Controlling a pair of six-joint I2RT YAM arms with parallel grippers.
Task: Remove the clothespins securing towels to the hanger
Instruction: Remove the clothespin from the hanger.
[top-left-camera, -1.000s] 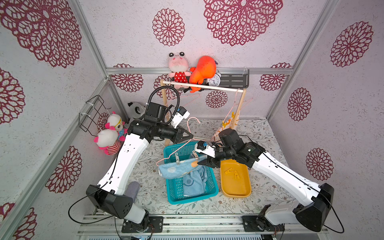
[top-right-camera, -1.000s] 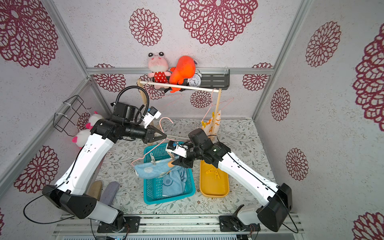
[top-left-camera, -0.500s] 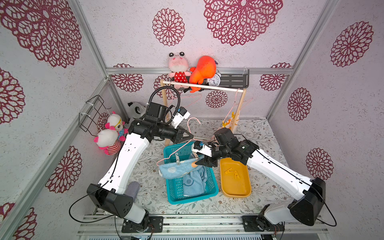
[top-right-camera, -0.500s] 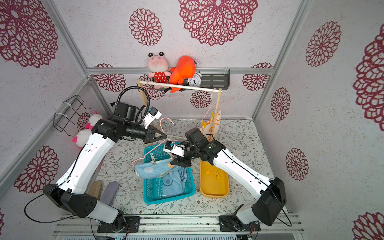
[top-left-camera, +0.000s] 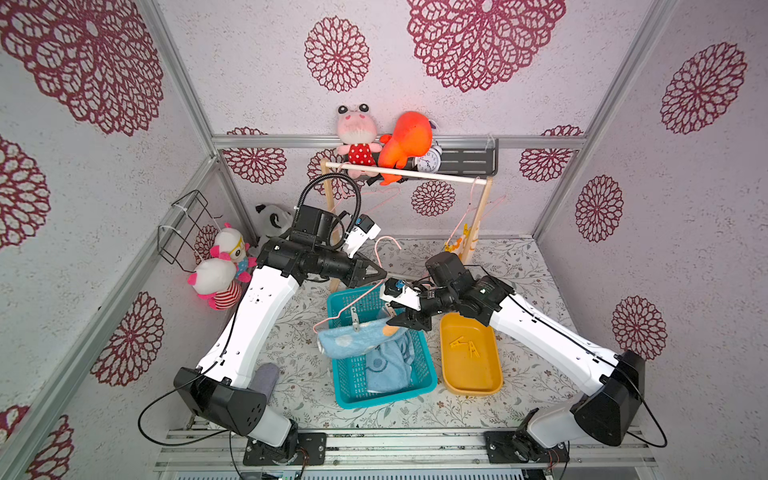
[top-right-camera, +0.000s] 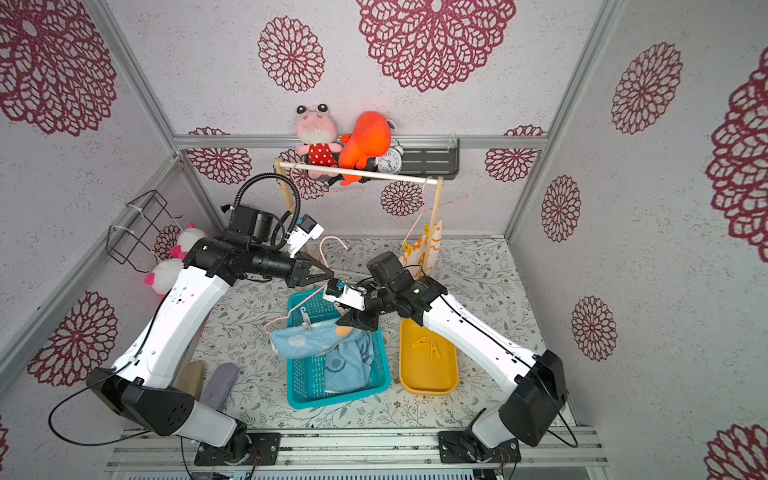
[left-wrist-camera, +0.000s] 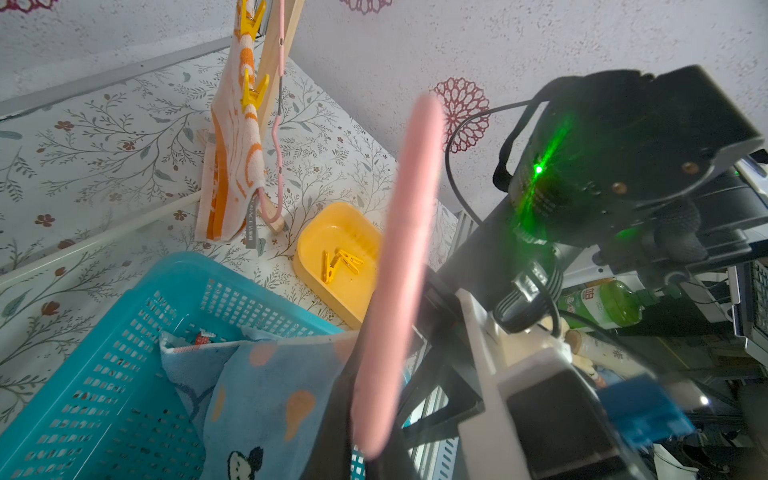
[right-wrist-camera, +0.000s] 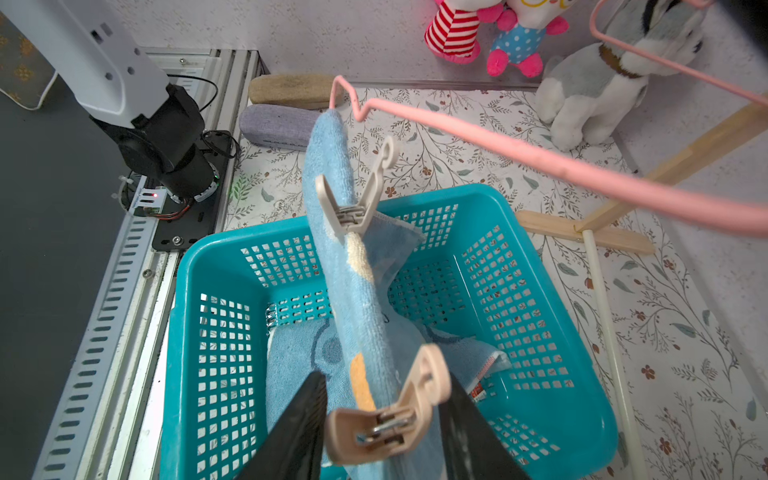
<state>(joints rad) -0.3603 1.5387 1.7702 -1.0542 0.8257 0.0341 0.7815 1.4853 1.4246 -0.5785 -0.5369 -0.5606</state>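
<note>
Right wrist view: right hand (right-wrist-camera: 384, 388) spread astride beige clothespin (right-wrist-camera: 374, 428); squeezed off-centre, towel (right-wrist-camera: 357, 299) could be dragged off hanger (right-wrist-camera: 540, 166) pinched by left hand (top-left-camera: 380, 275)

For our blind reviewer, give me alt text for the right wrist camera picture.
The right gripper straddles a beige clothespin clipped to a light blue towel hanging from a pink hanger above a teal basket. A second beige clothespin grips the towel farther along.
</note>
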